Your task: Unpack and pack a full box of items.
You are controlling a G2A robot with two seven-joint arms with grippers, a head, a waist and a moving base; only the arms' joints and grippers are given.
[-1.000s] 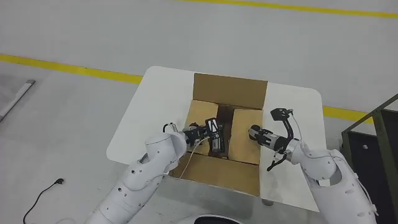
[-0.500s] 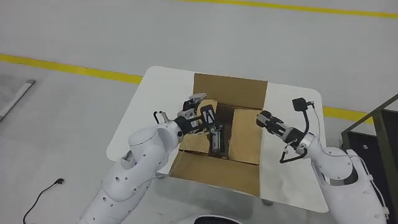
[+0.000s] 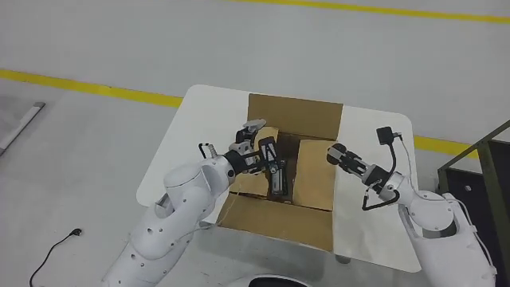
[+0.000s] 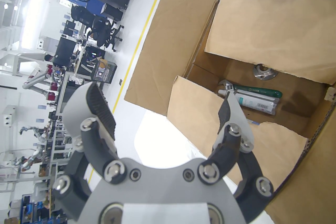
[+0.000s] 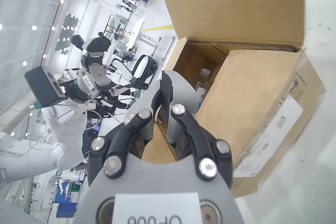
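An open cardboard box stands on the white table. My left gripper hovers above the box's left flap, open with nothing between its fingers. Inside the box lie a green-handled wrench, a white tube and a metal flange. A dark item shows in the gap between the flaps. My right gripper sits at the outer edge of the right flap, shut, with nothing visibly held. A clear bottle lies inside.
The box's back flap stands upright and the front flap hangs toward the table's near edge. Bare tabletop lies left of the box and right of it. A dark rack stands beside the table's right end.
My left gripper has risen out of the gap between the flaps to above the left flap. My right gripper has risen at the right flap's outer edge.
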